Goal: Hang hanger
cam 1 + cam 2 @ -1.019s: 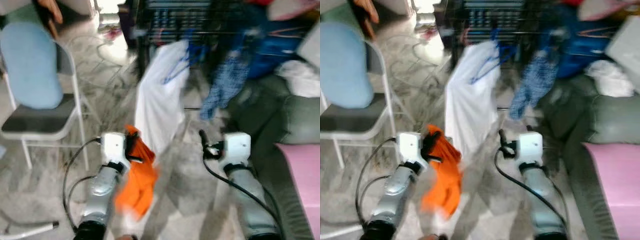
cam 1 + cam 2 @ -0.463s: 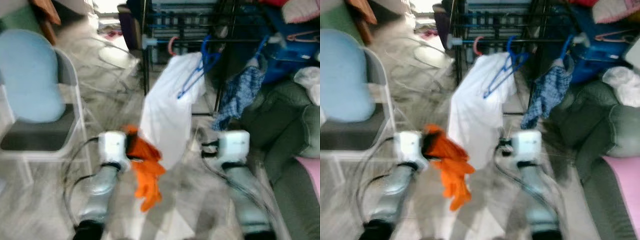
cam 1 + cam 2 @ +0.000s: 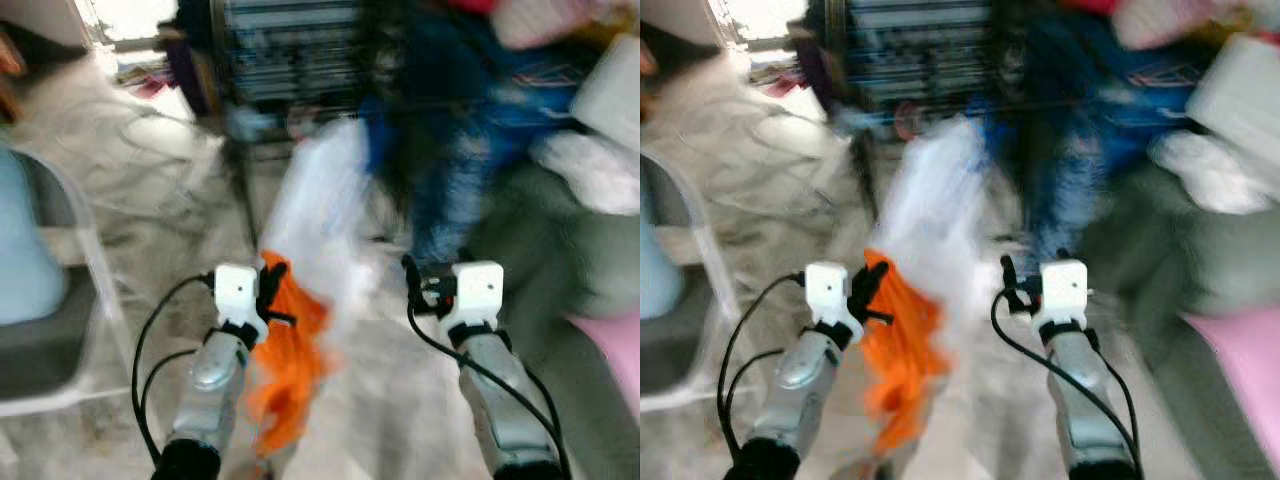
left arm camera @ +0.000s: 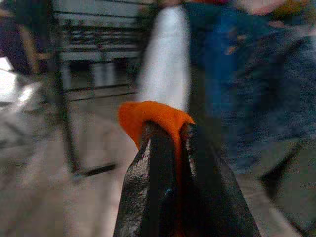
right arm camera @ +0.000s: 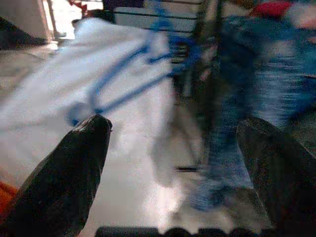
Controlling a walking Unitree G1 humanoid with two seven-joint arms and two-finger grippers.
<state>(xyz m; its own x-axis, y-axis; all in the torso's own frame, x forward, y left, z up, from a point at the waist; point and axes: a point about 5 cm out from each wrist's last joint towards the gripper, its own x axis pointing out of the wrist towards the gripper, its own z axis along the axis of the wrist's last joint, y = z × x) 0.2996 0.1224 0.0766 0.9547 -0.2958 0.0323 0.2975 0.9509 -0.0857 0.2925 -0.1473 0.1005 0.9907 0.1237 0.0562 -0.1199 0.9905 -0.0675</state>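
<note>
Motion blur over the head views. Left gripper (image 4: pixel 170 148) clenched on a bright orange cloth garment (image 3: pixel 290 350), which droops below the fingers, just left of a white garment (image 3: pixel 320 215) hung on a pink plastic hanger (image 5: pixel 128 74). Right gripper (image 5: pixel 173 148) spread wide, empty, right of that white garment.

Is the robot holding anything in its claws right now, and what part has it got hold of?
The left gripper is pinching an orange cloth by a bunched top fold; the rest hangs below. The right gripper is open and holds nothing.
</note>
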